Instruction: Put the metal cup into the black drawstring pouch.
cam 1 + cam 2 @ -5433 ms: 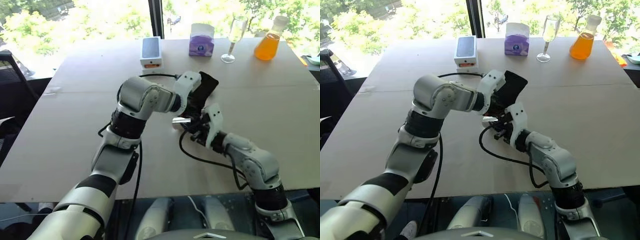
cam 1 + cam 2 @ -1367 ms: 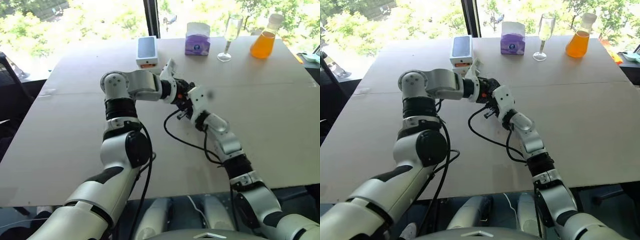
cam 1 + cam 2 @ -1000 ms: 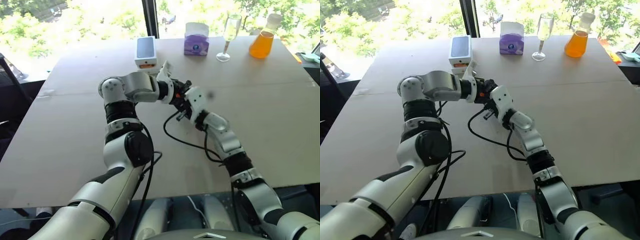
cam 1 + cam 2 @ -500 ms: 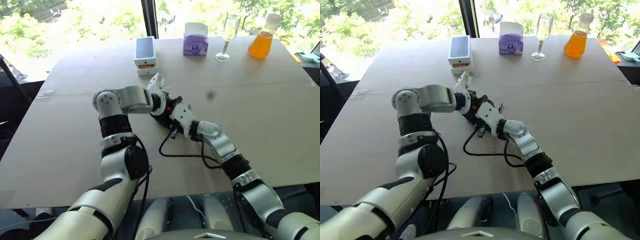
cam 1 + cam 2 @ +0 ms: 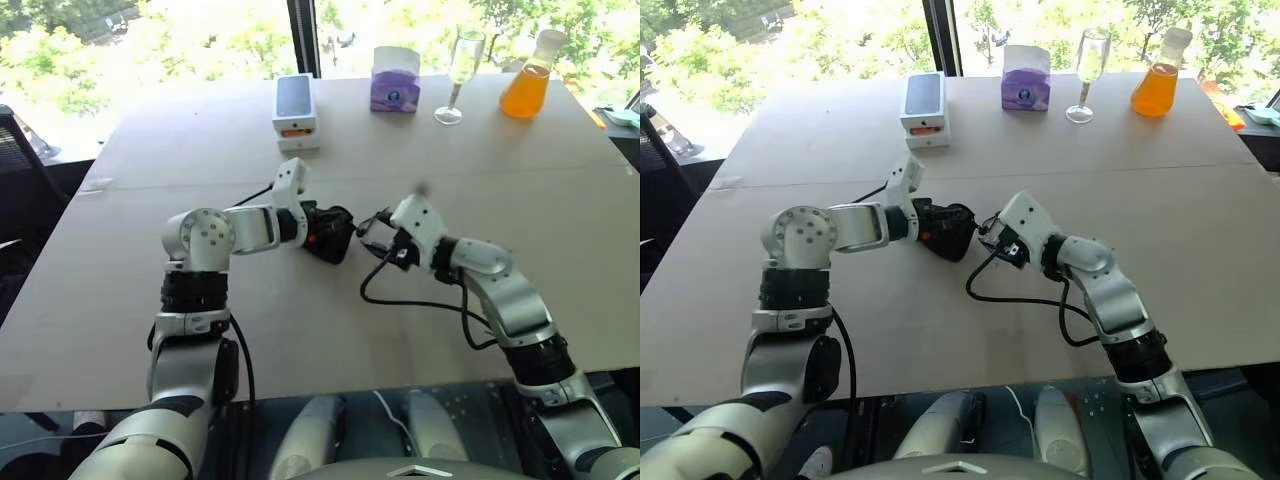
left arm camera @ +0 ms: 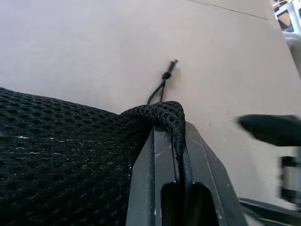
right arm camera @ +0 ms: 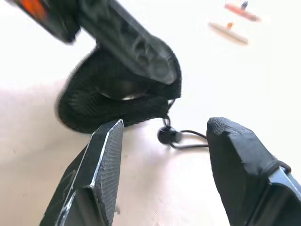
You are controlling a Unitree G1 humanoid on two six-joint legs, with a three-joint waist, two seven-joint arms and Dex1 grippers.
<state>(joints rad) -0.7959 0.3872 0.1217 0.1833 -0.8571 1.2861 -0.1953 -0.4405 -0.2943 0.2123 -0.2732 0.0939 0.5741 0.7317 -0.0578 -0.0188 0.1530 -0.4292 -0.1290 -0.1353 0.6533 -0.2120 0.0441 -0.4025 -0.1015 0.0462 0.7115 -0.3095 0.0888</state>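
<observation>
The black drawstring pouch (image 5: 334,236) hangs low over the table's middle, and my left gripper (image 5: 314,226) is shut on its mesh rim (image 6: 165,115). In the right wrist view a shiny patch of the metal cup (image 7: 123,89) shows inside the pouch's mouth. The thin cord with its bead (image 7: 168,135) trails out onto the table. My right gripper (image 5: 380,236) stands just to the right of the pouch, apart from it. It is open, with nothing between its fingers (image 7: 106,155).
Along the table's far edge stand a white box with a blue-grey top (image 5: 296,108), a purple tissue box (image 5: 393,82), a wine glass (image 5: 456,75) and an orange flask (image 5: 526,85). The right arm's black cable (image 5: 410,302) loops on the table.
My right gripper has opened and drawn back to the right, away from the pouch. My left gripper has sunk leftward with the pouch in it and rolled.
</observation>
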